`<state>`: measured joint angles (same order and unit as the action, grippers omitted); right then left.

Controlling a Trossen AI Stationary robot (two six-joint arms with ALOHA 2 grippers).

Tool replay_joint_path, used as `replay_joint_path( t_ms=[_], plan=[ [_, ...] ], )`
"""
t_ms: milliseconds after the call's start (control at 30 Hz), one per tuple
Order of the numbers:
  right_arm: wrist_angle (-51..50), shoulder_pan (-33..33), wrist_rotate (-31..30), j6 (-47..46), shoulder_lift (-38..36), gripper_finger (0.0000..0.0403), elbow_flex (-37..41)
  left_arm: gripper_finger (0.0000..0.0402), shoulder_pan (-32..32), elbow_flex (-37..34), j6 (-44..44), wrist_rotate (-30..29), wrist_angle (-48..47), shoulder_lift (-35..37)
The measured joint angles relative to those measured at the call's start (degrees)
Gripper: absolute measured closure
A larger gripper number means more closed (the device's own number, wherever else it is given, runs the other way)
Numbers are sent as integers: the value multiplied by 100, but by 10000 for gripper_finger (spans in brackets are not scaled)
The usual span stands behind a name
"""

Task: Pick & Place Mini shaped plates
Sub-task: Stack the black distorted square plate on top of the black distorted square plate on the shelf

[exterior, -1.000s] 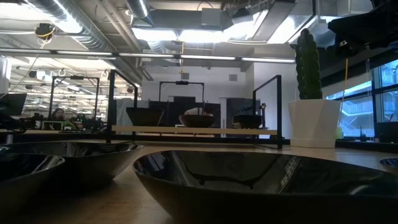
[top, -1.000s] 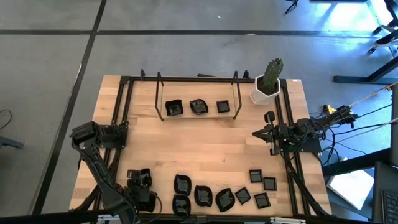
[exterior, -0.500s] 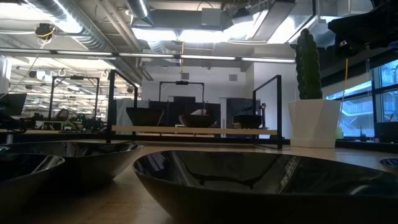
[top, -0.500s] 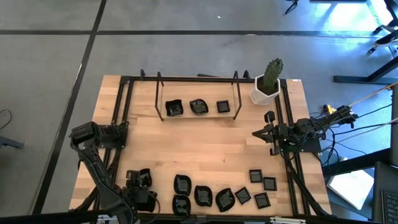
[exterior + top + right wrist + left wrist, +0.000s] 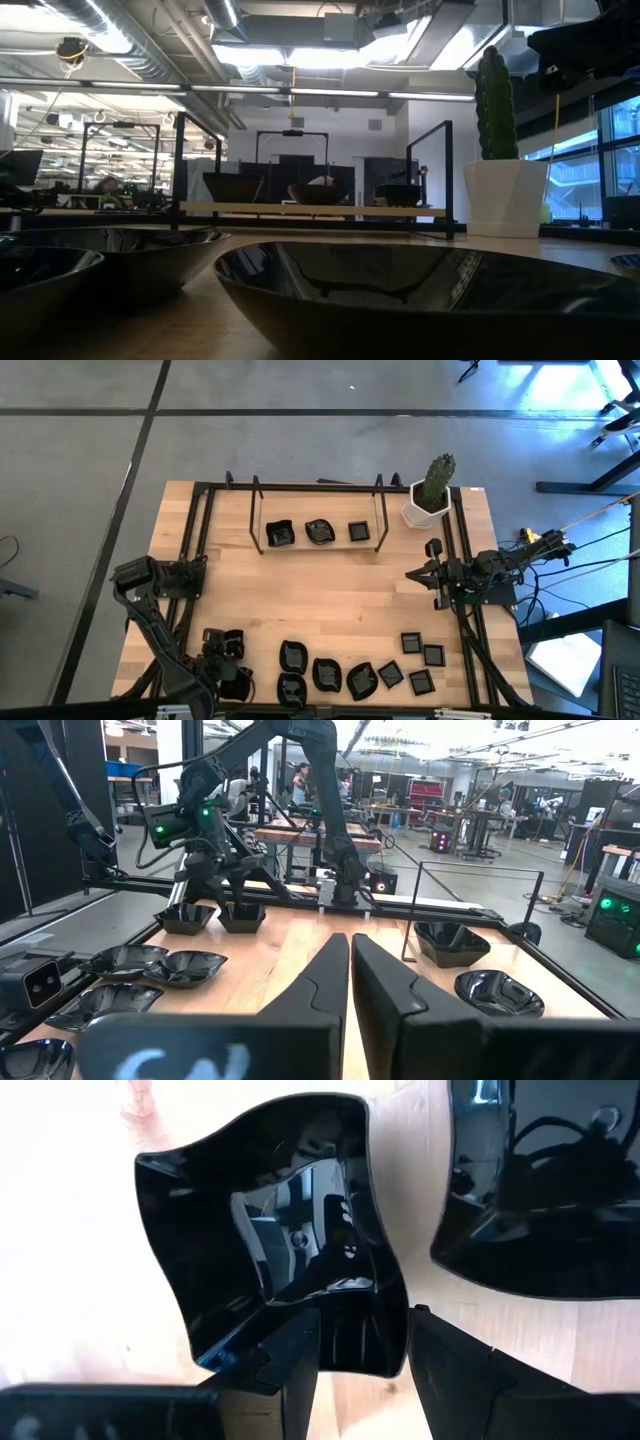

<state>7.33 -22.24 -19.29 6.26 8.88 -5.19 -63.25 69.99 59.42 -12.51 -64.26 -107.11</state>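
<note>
Several tiny glossy black plates lie along the table's near edge (image 5: 330, 675), with small flat square ones (image 5: 420, 655) to their right. Three more sit on the black rack's shelf (image 5: 318, 532) at the far side. My left gripper (image 5: 222, 652) is low over the near-left plates and open. In the left wrist view its fingers (image 5: 362, 1320) straddle one corner of a wavy-edged squarish plate (image 5: 270, 1220), which rests on the wood. My right gripper (image 5: 410, 574) waits at the table's right side, shut (image 5: 349, 940) and touching nothing. My left gripper comes down from above on the wavy plate's corner wall (image 5: 350, 1340). One finger (image 5: 290, 1360) stands over the plate's inner side and the other (image 5: 450, 1370) outside it. Whether either finger touches the plate, I cannot tell.
A white hexagonal pot with a green cactus (image 5: 428, 500) stands at the far-right corner. Black frame rails run along the table's left, right and far sides. Another black plate (image 5: 540, 1180) lies close beside the wavy one. Bare wood spans the table's middle (image 5: 320, 595).
</note>
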Motion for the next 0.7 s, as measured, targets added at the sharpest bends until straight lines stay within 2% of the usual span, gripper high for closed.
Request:
replay_joint_path(
  t_ms=[167,433,700],
  plan=[
    [0,0,-4,23,0,383,0,258,28,-32,-73,-98,29,0],
    [0,-2,-7,22,0,383,0,258,193,-32,-324,-627,-45,0],
    [-2,0,-9,22,0,383,0,258,476,-36,-286,-679,-88,0]
  ],
)
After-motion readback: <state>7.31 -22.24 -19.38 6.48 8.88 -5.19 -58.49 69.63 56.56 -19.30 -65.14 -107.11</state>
